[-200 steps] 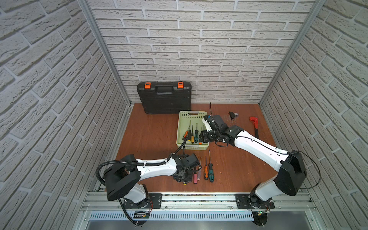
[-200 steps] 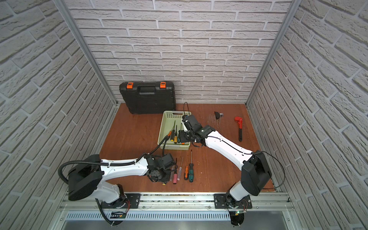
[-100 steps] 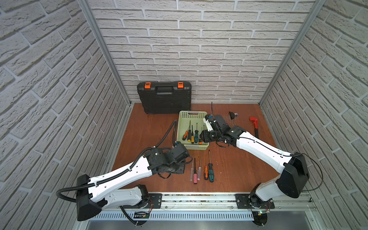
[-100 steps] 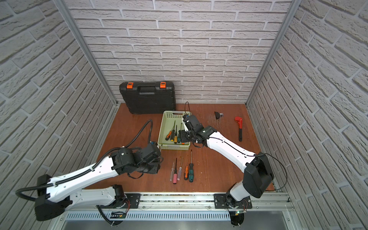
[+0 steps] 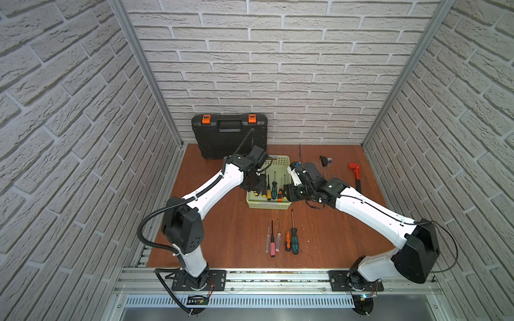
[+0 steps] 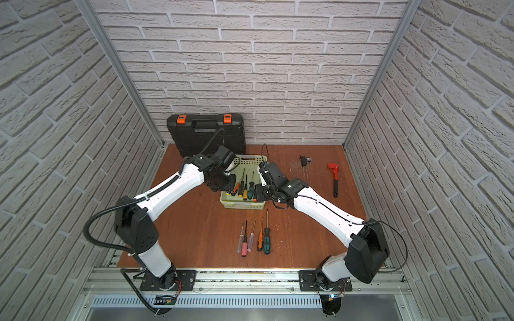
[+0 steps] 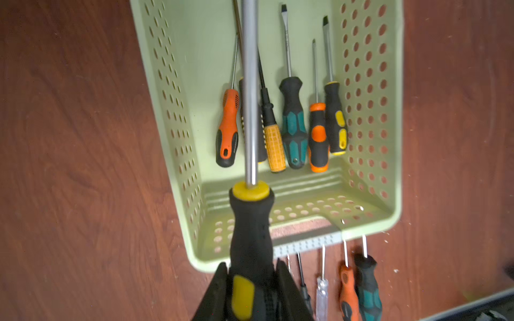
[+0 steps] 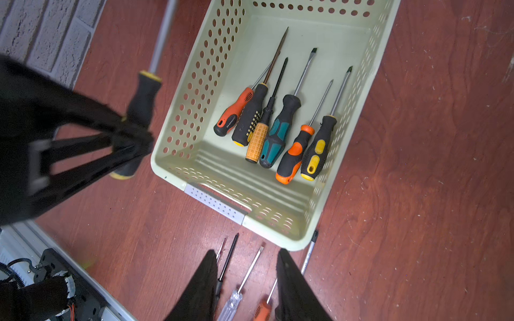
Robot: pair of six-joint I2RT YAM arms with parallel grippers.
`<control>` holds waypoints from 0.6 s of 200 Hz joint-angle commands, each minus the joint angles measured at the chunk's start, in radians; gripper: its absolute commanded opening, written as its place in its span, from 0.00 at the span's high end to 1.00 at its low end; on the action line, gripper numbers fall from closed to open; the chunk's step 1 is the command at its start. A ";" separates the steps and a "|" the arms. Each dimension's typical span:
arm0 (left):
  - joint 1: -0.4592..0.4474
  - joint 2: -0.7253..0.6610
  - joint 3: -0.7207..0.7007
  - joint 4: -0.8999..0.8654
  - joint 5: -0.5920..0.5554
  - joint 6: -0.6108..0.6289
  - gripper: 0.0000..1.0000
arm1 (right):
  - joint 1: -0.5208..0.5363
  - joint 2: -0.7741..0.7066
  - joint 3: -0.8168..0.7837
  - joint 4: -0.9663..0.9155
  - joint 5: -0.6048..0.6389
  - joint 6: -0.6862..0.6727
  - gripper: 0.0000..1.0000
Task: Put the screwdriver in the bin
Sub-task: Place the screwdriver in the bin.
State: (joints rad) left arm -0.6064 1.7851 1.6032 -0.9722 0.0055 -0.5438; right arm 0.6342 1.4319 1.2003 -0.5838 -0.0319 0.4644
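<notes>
Six drivers (image 8: 274, 141) in bin (image 8: 178, 111), left hand (image 7: 251, 278) grips screwdriver (image 7: 251, 222) – wrist cams only, right hand (image 8: 247, 258) released.

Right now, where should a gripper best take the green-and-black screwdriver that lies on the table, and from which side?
Take the green-and-black screwdriver by its thick handle, from straight above, jaws across the handle. It lies flat on the table, and the orange screwdriver lies close beside it, so a sideways approach would probably knock that one.
</notes>
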 commanded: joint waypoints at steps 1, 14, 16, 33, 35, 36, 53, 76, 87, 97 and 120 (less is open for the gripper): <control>0.026 0.092 0.052 0.029 0.032 0.075 0.93 | -0.001 -0.038 -0.005 -0.026 0.000 -0.001 0.62; 0.027 0.135 0.056 0.051 0.046 0.076 0.93 | -0.001 -0.062 -0.013 -0.034 0.007 -0.003 0.62; 0.028 0.141 0.056 0.054 0.049 0.076 0.93 | -0.002 -0.065 -0.013 -0.035 0.008 -0.002 0.62; 0.028 0.193 0.065 0.069 0.052 0.068 0.93 | -0.002 -0.085 -0.028 -0.043 0.020 -0.006 0.62; 0.028 0.198 0.066 0.069 0.051 0.066 0.93 | -0.001 -0.086 -0.029 -0.045 0.021 -0.005 0.62; 0.029 0.202 0.066 0.069 0.049 0.066 0.93 | -0.001 -0.086 -0.030 -0.046 0.021 -0.006 0.62; 0.037 0.239 0.066 0.085 0.054 0.057 0.92 | -0.002 -0.090 -0.038 -0.053 0.017 -0.006 0.62; 0.049 0.273 0.059 0.120 0.074 0.049 0.91 | -0.002 -0.097 -0.053 -0.050 -0.001 0.003 0.62; 0.051 0.291 0.063 0.126 0.074 0.051 0.90 | -0.001 -0.100 -0.061 -0.041 -0.009 0.010 0.62; 0.054 0.309 0.072 0.122 0.071 0.054 0.90 | -0.001 -0.098 -0.066 -0.034 -0.014 0.013 0.62; 0.055 0.320 0.068 0.119 0.064 0.056 0.88 | 0.000 -0.085 -0.068 -0.027 -0.026 0.020 0.62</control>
State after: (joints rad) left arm -0.5598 2.0895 1.6516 -0.8715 0.0689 -0.4976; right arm 0.6342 1.3556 1.1412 -0.6357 -0.0387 0.4679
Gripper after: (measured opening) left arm 0.266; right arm 0.381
